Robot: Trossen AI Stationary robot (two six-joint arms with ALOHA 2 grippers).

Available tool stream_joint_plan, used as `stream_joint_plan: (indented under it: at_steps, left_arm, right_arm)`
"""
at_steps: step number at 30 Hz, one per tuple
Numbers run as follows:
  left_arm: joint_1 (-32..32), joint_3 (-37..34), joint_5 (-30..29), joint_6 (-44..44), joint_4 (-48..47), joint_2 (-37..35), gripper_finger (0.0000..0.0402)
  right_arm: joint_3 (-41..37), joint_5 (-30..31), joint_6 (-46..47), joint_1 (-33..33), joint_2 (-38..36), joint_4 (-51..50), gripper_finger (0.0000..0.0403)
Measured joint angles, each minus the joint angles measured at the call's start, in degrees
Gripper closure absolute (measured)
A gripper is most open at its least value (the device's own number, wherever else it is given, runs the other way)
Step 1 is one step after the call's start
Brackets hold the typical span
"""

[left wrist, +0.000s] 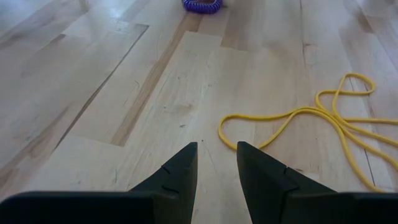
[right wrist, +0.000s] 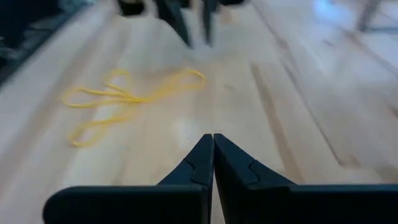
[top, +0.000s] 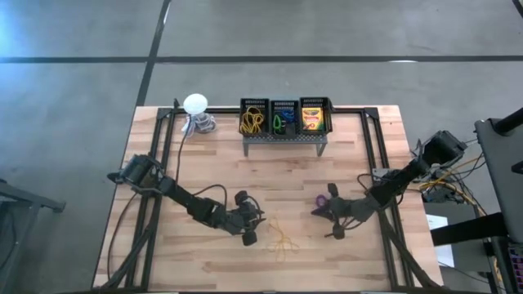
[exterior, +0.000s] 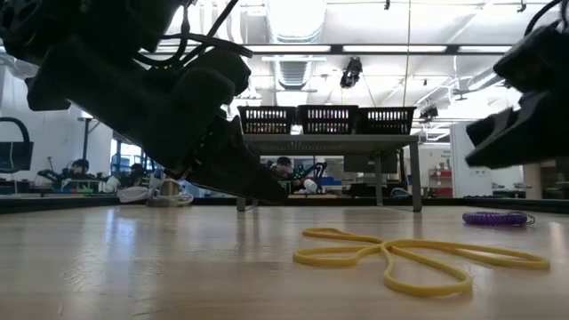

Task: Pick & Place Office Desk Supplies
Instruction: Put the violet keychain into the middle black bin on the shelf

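Two sets of fingers flank the yellow rubber bands [top: 282, 239], neither touching.

Smooth, faintly glossy wooden table [top: 212, 175]

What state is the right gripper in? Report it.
Shut and empty: the right gripper's fingers meet tip to tip above bare wood, holding nothing.

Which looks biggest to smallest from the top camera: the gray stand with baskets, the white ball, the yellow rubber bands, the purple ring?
1. Gray stand with baskets
2. Yellow rubber bands
3. White ball, looking close in size to the rubber bands, so that order is unsure
4. Purple ring
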Motion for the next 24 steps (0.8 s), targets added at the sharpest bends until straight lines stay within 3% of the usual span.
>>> stream_joint_plan:
  at_steps: [5, 11, 18, 24]
  left_arm:
    - [0.0, 0.0, 0.0, 0.0, 0.0, 0.0, 0.0284]
    - [0.0, 0.0, 0.0, 0.0, 0.0, 0.0, 0.0284]
    - [0.0, 0.0, 0.0, 0.0, -0.1, 0.0, 0.0284]
    - [0.0, 0.0, 0.0, 0.0, -0.1, 0.0, 0.0284]
  right_arm:
    - [0.5, 2.1, 5.5, 0.0, -1.3, -8.6, 0.0383]
    - [1.0, 2.1, 11.6, 0.0, -4.5, -19.9, 0.0319]
    - [1.2, 2.1, 14.6, 0.0, -4.4, -25.7, 0.0245]
    - [1.4, 2.0, 17.1, 0.0, -1.5, -26.0, 0.0235]
